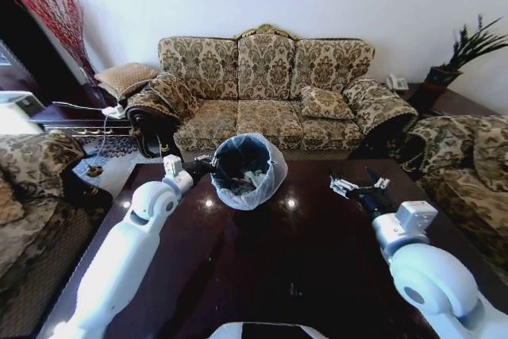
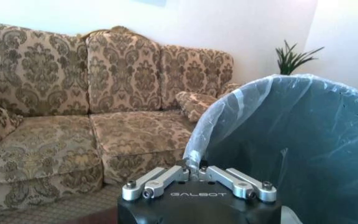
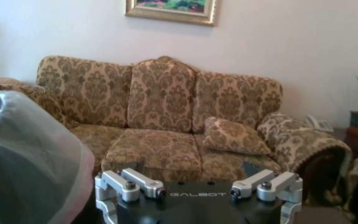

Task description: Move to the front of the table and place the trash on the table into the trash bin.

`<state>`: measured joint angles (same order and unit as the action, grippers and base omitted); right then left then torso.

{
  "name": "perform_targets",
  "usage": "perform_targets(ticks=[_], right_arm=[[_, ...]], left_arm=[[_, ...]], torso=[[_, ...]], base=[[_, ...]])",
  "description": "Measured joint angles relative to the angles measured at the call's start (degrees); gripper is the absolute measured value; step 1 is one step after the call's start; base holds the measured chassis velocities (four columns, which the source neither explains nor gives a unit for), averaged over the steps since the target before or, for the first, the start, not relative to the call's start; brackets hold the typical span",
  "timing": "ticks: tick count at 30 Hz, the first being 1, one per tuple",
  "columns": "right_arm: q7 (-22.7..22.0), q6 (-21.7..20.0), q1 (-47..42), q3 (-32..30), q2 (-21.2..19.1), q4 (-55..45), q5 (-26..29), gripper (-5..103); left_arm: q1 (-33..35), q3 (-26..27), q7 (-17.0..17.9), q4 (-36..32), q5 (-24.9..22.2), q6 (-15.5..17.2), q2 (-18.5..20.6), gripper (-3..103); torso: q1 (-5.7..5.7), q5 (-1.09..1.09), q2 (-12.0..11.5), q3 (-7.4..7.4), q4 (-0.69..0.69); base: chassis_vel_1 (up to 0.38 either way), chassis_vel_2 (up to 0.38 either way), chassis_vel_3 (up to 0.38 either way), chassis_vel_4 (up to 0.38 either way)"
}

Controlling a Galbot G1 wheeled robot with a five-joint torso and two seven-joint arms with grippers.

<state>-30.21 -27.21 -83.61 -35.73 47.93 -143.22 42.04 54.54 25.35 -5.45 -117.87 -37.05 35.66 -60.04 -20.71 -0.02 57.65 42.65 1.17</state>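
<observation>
Left wrist view puts the left gripper (image 2: 197,169) right up against the trash bin (image 2: 303,154): its two fingers are drawn together and clamped on a fold of the translucent plastic bag (image 2: 247,102) at the rim. Head view confirms this, with the left gripper (image 1: 205,166) touching the near-left edge of the trash bin (image 1: 249,171).

Right wrist view has the right gripper (image 3: 197,186) holding nothing, its fingers spread wide apart. In the head view the right gripper (image 1: 359,187) hovers above the table (image 1: 317,275), well to the right of the bin, aimed toward the sofa (image 1: 266,93) beyond.

The bin hangs from the left gripper above the table's far half, near the middle. It is tipped rather than upright: its long axis leans, with the open mouth turned up and toward the camera, so the inside is visible. Several pale pieces of trash (image 1: 252,179) lie in the bottom.

The dark glossy tabletop looks bare of litter, though reflections make a small scrap hard to rule out. Even so, the task is still under way, with the held bin yet to be set down.
</observation>
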Motion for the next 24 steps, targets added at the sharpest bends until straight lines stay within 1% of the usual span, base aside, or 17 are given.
perform_targets(ticks=[1,3,6,12,14,16,17,20,24], right_arm=[[0.00,0.11,-0.45,-0.41,0.39,0.00,-0.26,100],[0.00,0.19,-0.93,-0.90,0.71,0.00,-0.48,100],[0.04,0.54,-1.86,-1.87,1.21,-0.01,-1.10,100],[0.21,0.80,-2.53,-2.24,1.28,-0.12,-2.20,100],[0.23,0.81,-2.54,-1.97,1.16,-0.15,-2.29,100],[0.25,0.82,-2.49,-1.28,1.09,-0.16,-2.54,100],[0.25,0.82,-2.49,-1.28,1.09,-0.16,-2.54,100],[0.30,1.00,-2.37,0.12,1.24,-0.15,-3.44,100],[0.49,1.58,-2.36,0.58,1.34,-0.14,-3.89,100]], left_arm=[[0.43,0.29,-0.01,-0.30,0.00,0.00,-0.15,2],[0.82,0.58,-0.02,-0.47,0.02,0.00,-0.29,2],[1.80,1.13,-0.36,-0.84,0.31,0.00,-0.60,2],[2.64,1.93,-0.76,-1.48,0.68,0.00,-1.32,2],[3.01,2.35,-0.84,-1.77,0.71,-0.01,-1.46,2],[3.60,3.07,-1.11,-2.12,0.71,-0.02,-1.54,2],[3.60,3.07,-1.11,-2.12,0.71,-0.02,-1.54,2],[4.47,4.28,-1.61,-2.51,0.66,-0.23,-1.38,2],[4.74,4.70,-1.68,-2.53,0.57,-0.26,-1.19,2]], torso=[[0.00,0.04,0.00,0.00,0.00],[0.00,0.05,0.00,0.00,0.00],[0.00,0.02,0.00,0.00,-0.01],[0.00,0.03,0.00,0.00,0.00],[-0.02,0.03,0.00,0.01,0.00],[0.00,-0.06,0.01,-0.01,0.00],[0.00,-0.06,0.01,-0.01,0.00],[0.00,0.06,0.01,0.00,0.01],[-0.01,0.00,0.00,0.01,0.01]], base=[[0.227,-0.344,-0.207,0.297],[0.227,-0.344,-0.225,0.309],[0.262,-0.358,-0.274,0.343],[0.321,-0.346,-0.318,0.347],[0.344,-0.339,-0.340,0.348],[0.335,-0.342,-0.336,0.357],[0.327,-0.342,-0.336,0.362],[0.379,-0.358,-0.389,0.356],[0.381,-0.387,-0.374,0.367]])
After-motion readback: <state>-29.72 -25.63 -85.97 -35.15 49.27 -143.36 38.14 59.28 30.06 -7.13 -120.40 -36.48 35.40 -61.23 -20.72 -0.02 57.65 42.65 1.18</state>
